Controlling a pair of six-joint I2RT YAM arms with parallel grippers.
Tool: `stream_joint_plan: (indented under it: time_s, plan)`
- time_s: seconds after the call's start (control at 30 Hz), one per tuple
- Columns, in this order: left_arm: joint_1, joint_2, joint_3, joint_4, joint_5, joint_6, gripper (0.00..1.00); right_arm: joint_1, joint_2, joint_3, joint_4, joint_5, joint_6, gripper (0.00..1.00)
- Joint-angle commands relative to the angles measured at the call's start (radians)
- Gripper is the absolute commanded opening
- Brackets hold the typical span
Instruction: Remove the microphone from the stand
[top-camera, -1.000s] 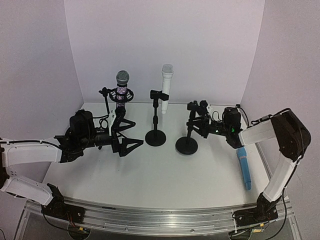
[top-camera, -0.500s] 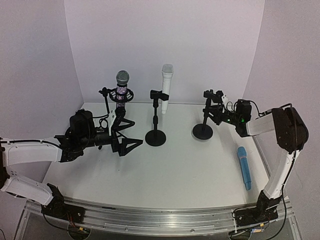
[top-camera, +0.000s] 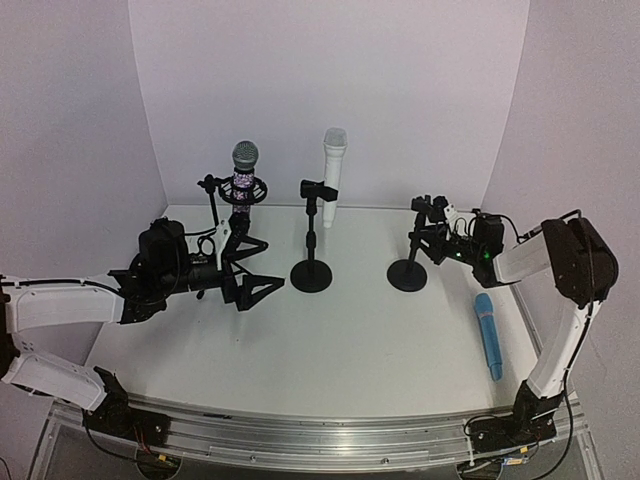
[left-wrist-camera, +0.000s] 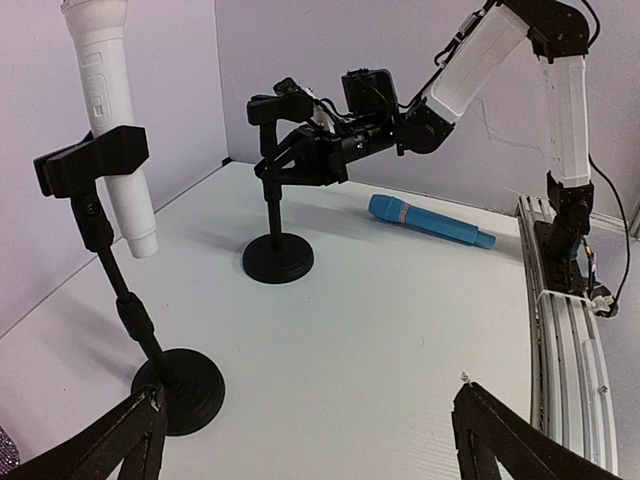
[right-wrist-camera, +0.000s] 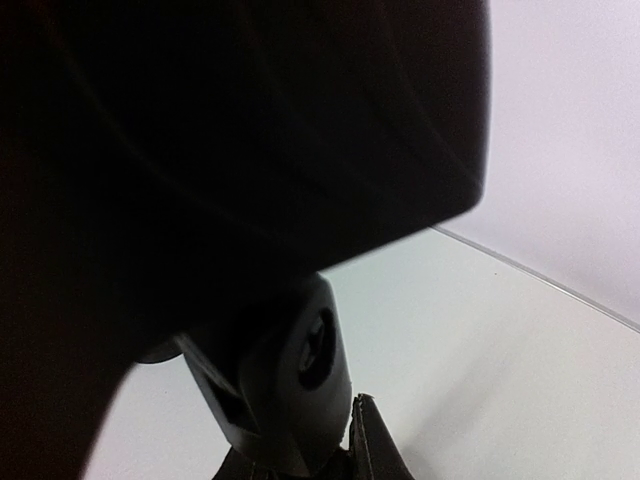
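A white microphone (top-camera: 333, 170) stands upright in the clip of the middle black stand (top-camera: 311, 272); it also shows in the left wrist view (left-wrist-camera: 108, 110). A grey-headed microphone (top-camera: 244, 165) sits in a shock mount on a tripod (top-camera: 240, 235) at the left. A blue microphone (top-camera: 487, 335) lies flat on the table at the right. My right gripper (top-camera: 430, 240) is shut on the pole of an empty black stand (top-camera: 407, 274), whose clip fills the right wrist view (right-wrist-camera: 250, 150). My left gripper (top-camera: 250, 275) is wide open and empty beside the tripod, left of the white microphone's stand.
The white table (top-camera: 330, 350) is bounded by walls behind and at both sides. The blue microphone (left-wrist-camera: 425, 220) lies near the right edge rail (left-wrist-camera: 560, 320). The empty stand's round base (left-wrist-camera: 278, 262) sits right of the middle stand's base (left-wrist-camera: 185, 390).
My right gripper has carried the empty stand to the right and farther back, away from the middle stand. The left arm and the microphones have not moved.
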Motion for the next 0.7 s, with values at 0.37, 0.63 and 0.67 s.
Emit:
stream_joint_plan:
  time_s: [0.37, 0.63, 0.67]
  plan:
    - [0.015, 0.007, 0.014, 0.031, 0.017, 0.005, 0.99, 0.003, -0.143, -0.119, 0.028, -0.002, 0.005, 0.0]
    - [0.016, 0.027, 0.023, 0.038, 0.028, 0.009, 1.0, 0.003, -0.124, -0.142, 0.028, 0.002, 0.035, 0.42]
    - [0.016, 0.027, 0.025, 0.038, 0.029, 0.01, 0.99, 0.003, -0.128, -0.144, 0.027, 0.004, 0.036, 0.51]
